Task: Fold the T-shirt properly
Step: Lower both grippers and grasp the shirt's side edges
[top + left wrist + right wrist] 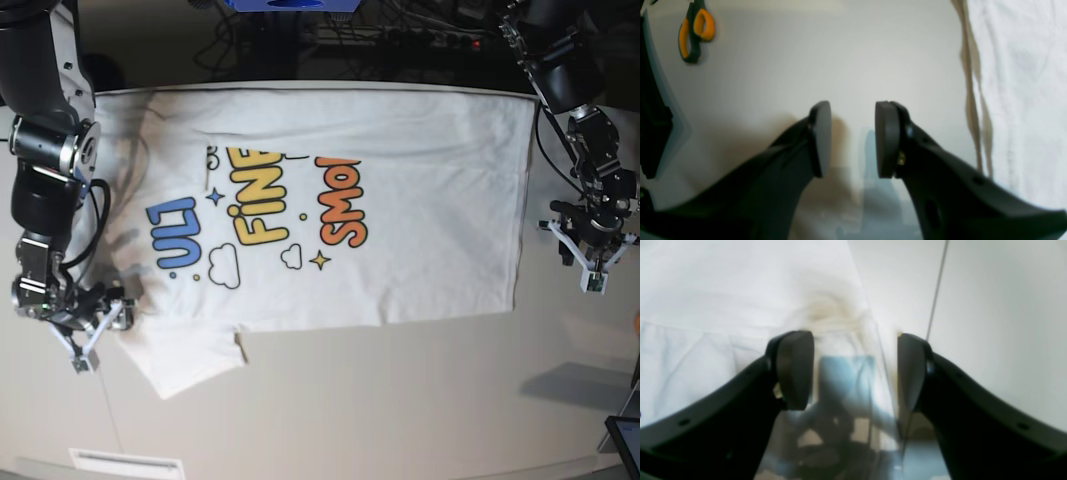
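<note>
Item: large white short-sleeved cotton T-shirt with blue, yellow and orange cartoon lettering, print side up, partly folded on the pale desk, its far side turned over part of the lettering; one sleeve lies toward the near edge.

Left gripper: black jaws apart, empty, over bare desk just beside the shirt's edge.

Right gripper: black jaws wide apart, empty, over the shirt's edge by the sleeve.

Also: orange-and-black-handled scissors on the desk, well apart from the shirt.
</note>
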Controlling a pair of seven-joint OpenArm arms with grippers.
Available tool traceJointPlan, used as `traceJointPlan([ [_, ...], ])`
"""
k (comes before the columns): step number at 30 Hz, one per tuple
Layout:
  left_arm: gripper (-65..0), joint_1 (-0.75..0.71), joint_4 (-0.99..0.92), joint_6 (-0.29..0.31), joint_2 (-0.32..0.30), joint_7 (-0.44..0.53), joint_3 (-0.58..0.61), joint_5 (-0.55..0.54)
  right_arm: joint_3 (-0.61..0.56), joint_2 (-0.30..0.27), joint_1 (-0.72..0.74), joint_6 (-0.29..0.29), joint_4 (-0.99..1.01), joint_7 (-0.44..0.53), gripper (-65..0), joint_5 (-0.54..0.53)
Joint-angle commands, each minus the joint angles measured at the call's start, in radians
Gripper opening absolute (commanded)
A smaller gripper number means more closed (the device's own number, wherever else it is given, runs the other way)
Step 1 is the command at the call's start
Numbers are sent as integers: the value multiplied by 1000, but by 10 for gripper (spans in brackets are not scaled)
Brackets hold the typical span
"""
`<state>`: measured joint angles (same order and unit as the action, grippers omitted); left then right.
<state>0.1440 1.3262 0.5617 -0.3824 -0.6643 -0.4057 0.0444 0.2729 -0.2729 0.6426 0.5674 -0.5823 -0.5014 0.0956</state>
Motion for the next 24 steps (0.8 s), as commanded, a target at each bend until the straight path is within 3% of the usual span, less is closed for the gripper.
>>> traceJointPlan([
  [1,-427,18,16,-6,-20,18,-5,-5,2,-9,30,6,-15,8,-271,-10],
  [5,-427,18,16,-6,-20,18,-5,1,2,4,30,6,-15,19,-315,-10],
  [12,-427,18,16,-6,-20,18,-5,1,2,4,30,3,-15,37,-624,-7],
  [20,-425,24,14,-6,-20,18,-5,-8,-2,-10,29,1,-15,51,-640,-4],
  [24,-425,99,-87,-6,0,16,-12,-8,-4,-12,29,1,-15,51,-640,-4],
])
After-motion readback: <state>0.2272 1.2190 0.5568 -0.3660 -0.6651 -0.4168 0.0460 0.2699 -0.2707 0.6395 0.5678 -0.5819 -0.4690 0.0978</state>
